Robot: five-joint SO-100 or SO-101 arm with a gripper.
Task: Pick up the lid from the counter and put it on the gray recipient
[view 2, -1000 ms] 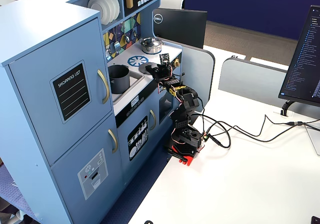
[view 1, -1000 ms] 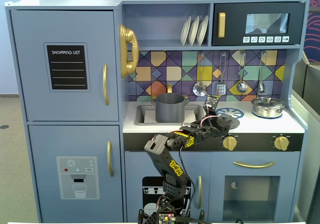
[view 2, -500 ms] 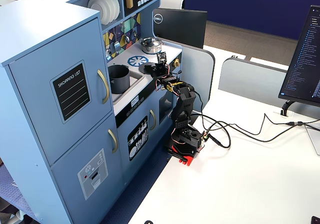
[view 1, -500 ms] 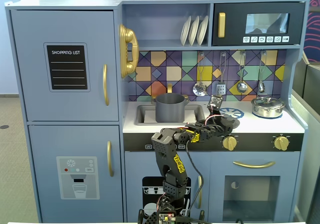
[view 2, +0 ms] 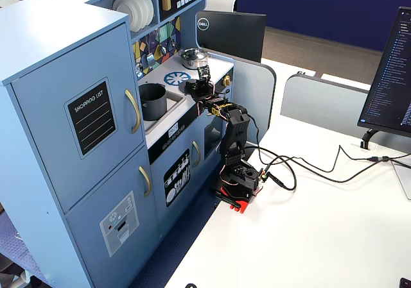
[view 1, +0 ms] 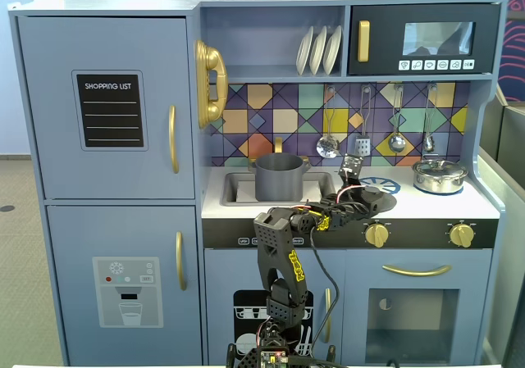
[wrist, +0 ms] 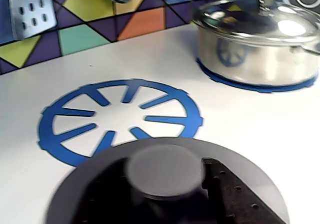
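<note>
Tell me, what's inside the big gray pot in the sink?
I can't tell. The gray pot stands open in the sink, but both fixed views show only its outer wall and a dark inside. Its lid is not on it; it's over by the gripper.

Three cameras: one straight on, one high from the side, one riding the wrist.

I watch the toy kitchen (view 1: 262, 179) head-on in a fixed view, far enough back to take in the whole front and the arm (view 1: 283, 261) below the counter (view 1: 459, 204). Another fixed view looks down from high beside the white desk (view 2: 308, 237), along the kitchen front. The wrist view sits low and close over the counter, facing the backsplash. All three share the blue burner ring (wrist: 120, 116) and the silver pot (wrist: 255, 44).
</note>
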